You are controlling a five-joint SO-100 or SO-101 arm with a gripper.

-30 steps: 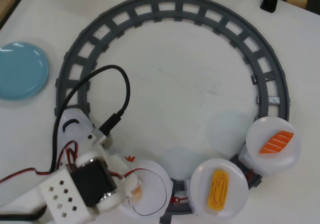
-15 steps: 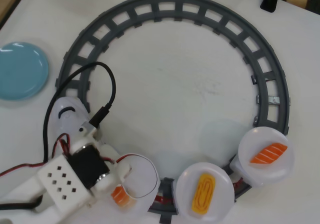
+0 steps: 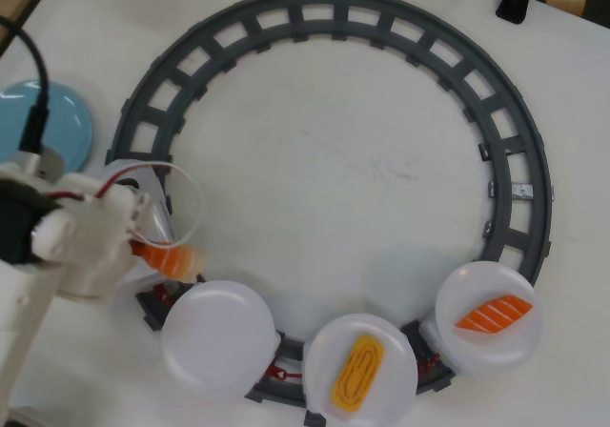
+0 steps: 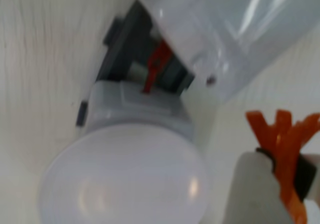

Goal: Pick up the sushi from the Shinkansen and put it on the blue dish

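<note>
No writing, brand or label can be read anywhere in either view.

In the overhead view, a grey plastic track (image 3: pixel 515 151) forms a large ring of ladder-like ties on a matte white table (image 3: pixel 324 179). The Shinkansen (image 3: pixel 286 360), a smooth white plastic toy train, curves along the bottom of the ring; its nose is mostly hidden under the arm at the left. Its cars carry round, glossy white plates: an empty plate (image 3: pixel 217 335), a plate with a yellow ridged egg piece (image 3: pixel 357 373), and a plate with an orange, white-striped salmon slab (image 3: pixel 493 314).

The white, blocky gripper (image 3: pixel 164 255) sits at the left edge, trailing red and black wires. Its jaws are clamped on the sushi (image 3: pixel 170 258), an orange shrimp nigiri held above the track, just beside the empty plate. In the wrist view, the sushi's (image 4: pixel 285 149) forked orange tail sticks up between the white finger and a dark pad.

The blue dish (image 3: pixel 67 122), round, shallow and glossy light blue, lies at the upper left, partly covered by the arm and a black cable (image 3: pixel 36 84).
</note>
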